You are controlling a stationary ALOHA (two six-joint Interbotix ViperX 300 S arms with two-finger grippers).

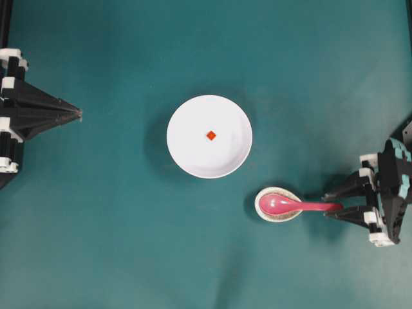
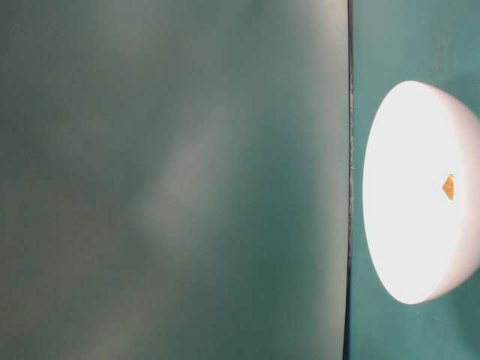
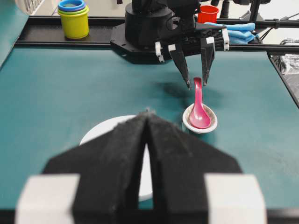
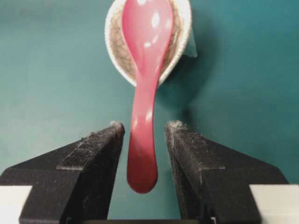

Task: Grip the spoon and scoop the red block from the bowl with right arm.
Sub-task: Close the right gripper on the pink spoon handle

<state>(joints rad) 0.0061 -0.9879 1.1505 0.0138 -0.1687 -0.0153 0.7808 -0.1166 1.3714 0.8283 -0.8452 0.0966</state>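
A teal table (image 1: 96, 244) is seen from above. Near its middle a round white bowl (image 1: 209, 136) is set, and inside it, close to the centre, a tiny red block (image 1: 211, 135) is seen lying alone. From the table-level view the bowl is shown overexposed at the right edge, with the block as a small orange speck on its inner surface.

Below and to the right of the bowl, apart from it, a small speckled egg-shaped dish (image 1: 278, 205) is placed. A pink spoon (image 1: 293, 206) is rested in it, the scoop lying inside the dish and the handle projecting over the rim toward the right arm (image 1: 386, 193).

The right gripper (image 1: 334, 205) is positioned at the handle's end. Its two black fingers (image 4: 100, 154) are spread, one on each side of the handle; in the right wrist view a narrow gap is seen between each pad and the pink plastic, so the spoon is straddled but not pinched.

The left gripper (image 1: 80, 114) is held at the left edge of the table, well apart from the bowl, its fingers pressed together to a point.

In the left wrist view, stacked cups (image 3: 73, 17) in yellow, green and blue, a red cup (image 3: 207, 13) and a blue cloth (image 3: 236, 29) are seen beyond the far end of the table. No writing or labels can be read on anything.
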